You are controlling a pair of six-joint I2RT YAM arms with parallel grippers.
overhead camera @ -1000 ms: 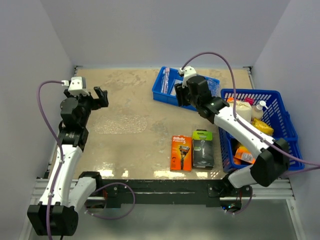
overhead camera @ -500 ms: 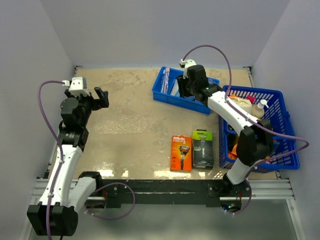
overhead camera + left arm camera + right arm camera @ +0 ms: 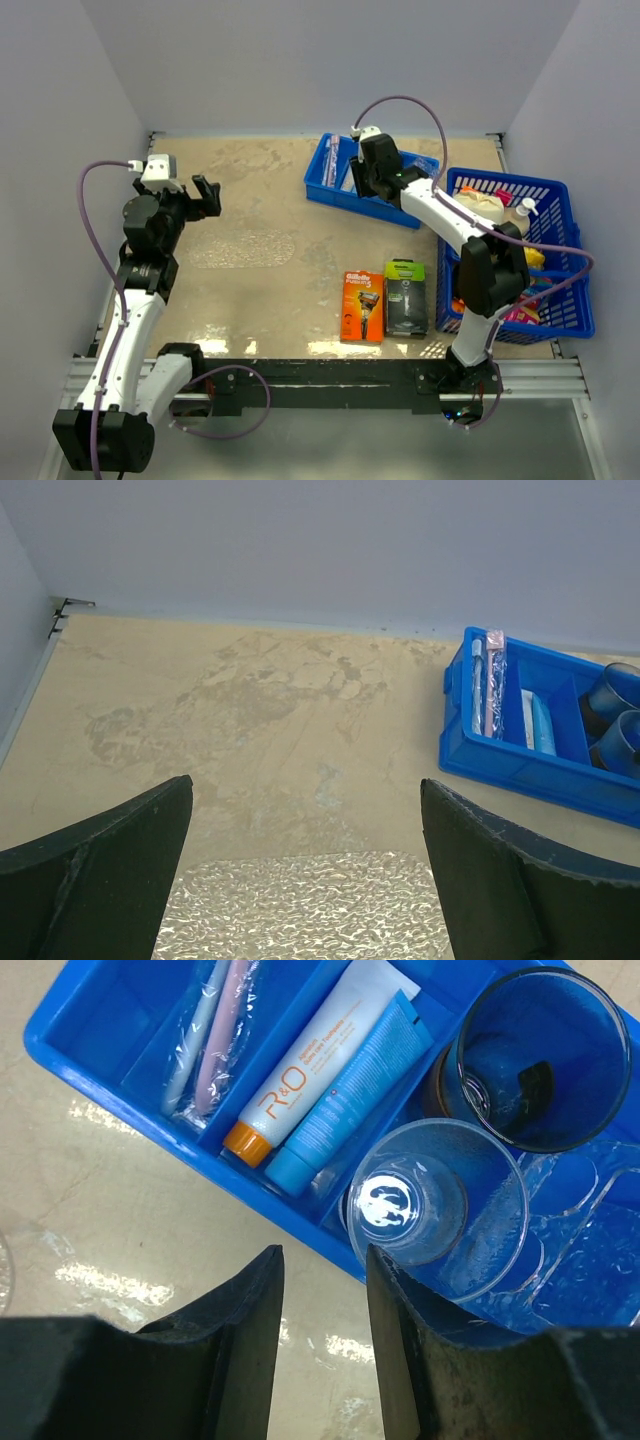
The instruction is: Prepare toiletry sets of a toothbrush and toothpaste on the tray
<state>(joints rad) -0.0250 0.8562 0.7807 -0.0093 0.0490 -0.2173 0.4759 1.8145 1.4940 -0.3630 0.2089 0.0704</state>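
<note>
Over solid blue plastic bin [image 3: 80,1030], right claw [image 3: 325,1270] hovers part-spread, empty; slim wrapped toothbrush [image 3: 205,1035] and white toothpaste tube [image 3: 310,1060] lie inside. Left claw [image 3: 305,800] spread wide near clear plastic tray [image 3: 300,910] on beige worktop [image 3: 250,700].

Wide open across the surface [image 3: 270,300] at centre-left of the top view, save the flat tray [image 3: 240,248]; blocked lower centre by razor packs [image 3: 362,305], upper right by blue bin [image 3: 325,182], far right by basket [image 3: 520,184].

Right arm [image 3: 440,215] lowered — over the blue bin [image 3: 322,187], jaws narrower
</note>
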